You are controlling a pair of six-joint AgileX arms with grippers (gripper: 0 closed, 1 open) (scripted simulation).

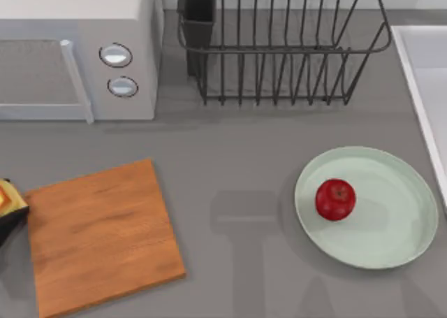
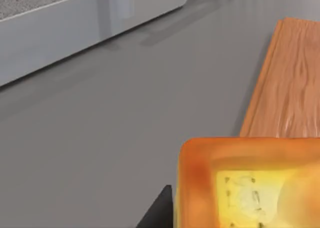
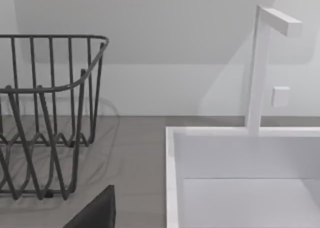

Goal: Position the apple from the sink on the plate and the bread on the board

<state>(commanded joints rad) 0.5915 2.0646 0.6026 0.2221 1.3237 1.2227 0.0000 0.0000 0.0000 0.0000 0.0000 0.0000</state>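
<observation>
Pinching the bread (image 1: 5,198) at the far left edge of the top view, the left gripper (image 1: 7,213) is holding it just beside the board (image 1: 103,237), which is lying in the lower left below the microwave (image 1: 77,49). Toward the lower right, the apple (image 1: 335,199) is sitting on the plate (image 1: 391,241), below the wire rack (image 1: 279,45). At the right edge the sink (image 1: 426,87) is showing, and whether the right gripper (image 3: 95,213) is spread or closed cannot be told.
</observation>
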